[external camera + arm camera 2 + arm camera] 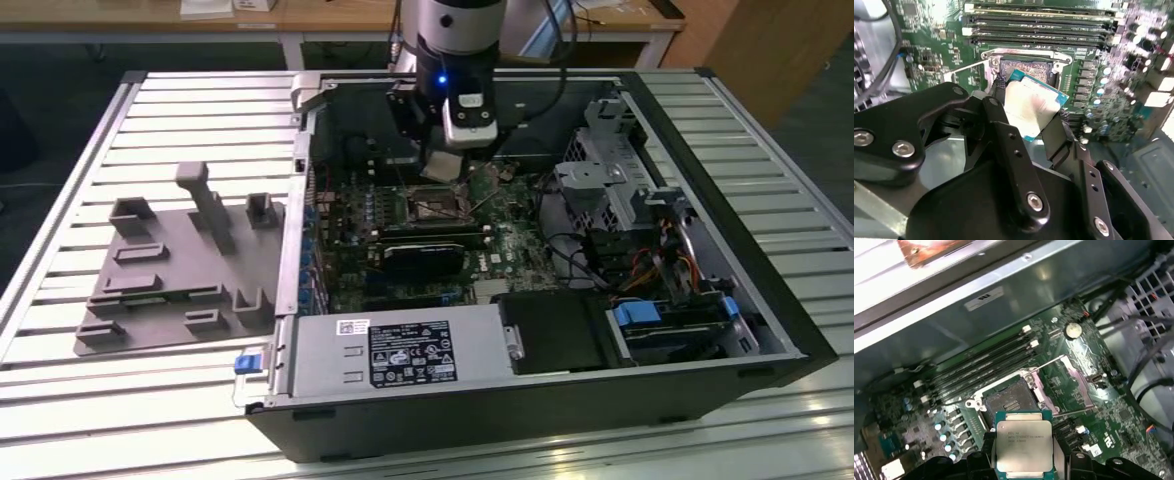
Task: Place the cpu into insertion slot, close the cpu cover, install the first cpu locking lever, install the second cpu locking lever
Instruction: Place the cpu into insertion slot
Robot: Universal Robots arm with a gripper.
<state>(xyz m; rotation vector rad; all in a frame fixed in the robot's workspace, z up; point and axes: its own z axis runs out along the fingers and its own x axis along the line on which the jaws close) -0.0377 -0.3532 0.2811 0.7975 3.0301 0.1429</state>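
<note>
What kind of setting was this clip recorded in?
Probably a robotics lab bench: an open computer case lies on a slatted metal table, a grey fixture tray beside it, wooden desks behind.

Silver-grey cpu, grn mobo

in the second wrist view the black fingers are covering two edges of the cpu, and the cpu is hiding part of the insertion slot. in the exterior view the arm is getting cut off at the top edge.
</note>
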